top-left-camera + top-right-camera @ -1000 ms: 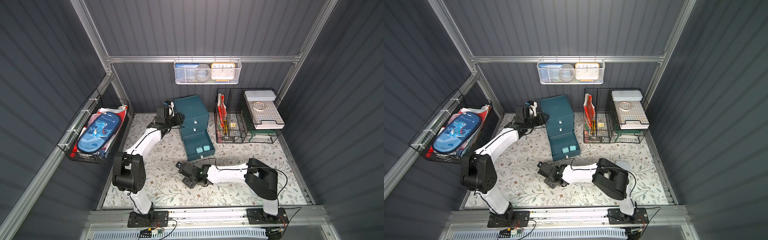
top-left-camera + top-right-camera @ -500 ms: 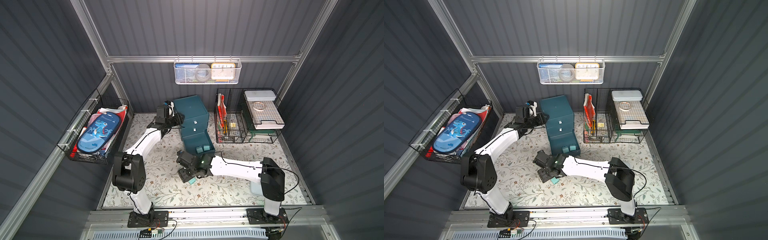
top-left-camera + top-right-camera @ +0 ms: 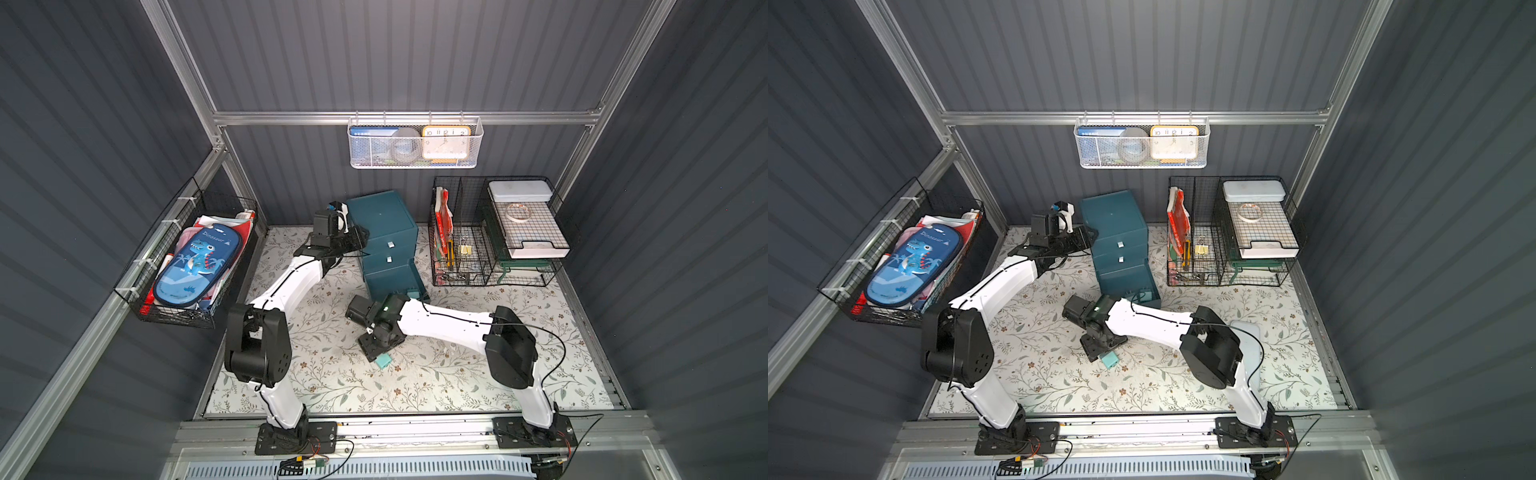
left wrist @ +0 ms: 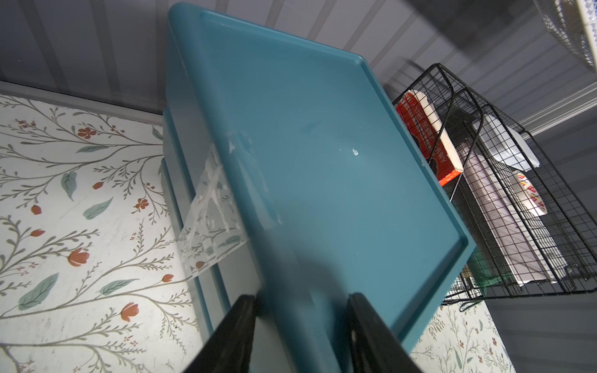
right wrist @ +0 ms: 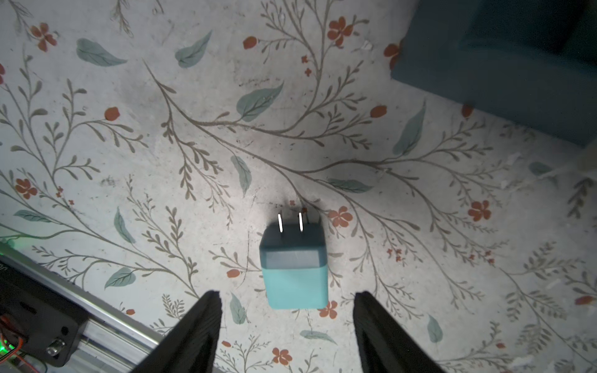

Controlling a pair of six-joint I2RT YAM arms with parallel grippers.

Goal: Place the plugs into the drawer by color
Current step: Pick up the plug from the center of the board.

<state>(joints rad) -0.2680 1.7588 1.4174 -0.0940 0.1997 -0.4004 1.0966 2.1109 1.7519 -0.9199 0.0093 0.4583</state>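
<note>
— How will the plug (image 5: pixel 294 274) handle?
— Light, hard, slick, I'd judge; take its flat sides, clear of the prongs (image 5: pixel 290 222).
— Where is it?
— On the mat (image 5: pixel 193 129) near the drawer (image 3: pixel 382 220), untouched, between the tips of your right gripper (image 5: pixel 287 295), jaws wide and empty.

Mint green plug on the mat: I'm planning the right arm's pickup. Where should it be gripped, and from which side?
Grip the mint green plug by its two smooth side faces, coming down from above with the open right gripper. Its prongs stick out of the end facing away, so pinch across the plain body.
</note>
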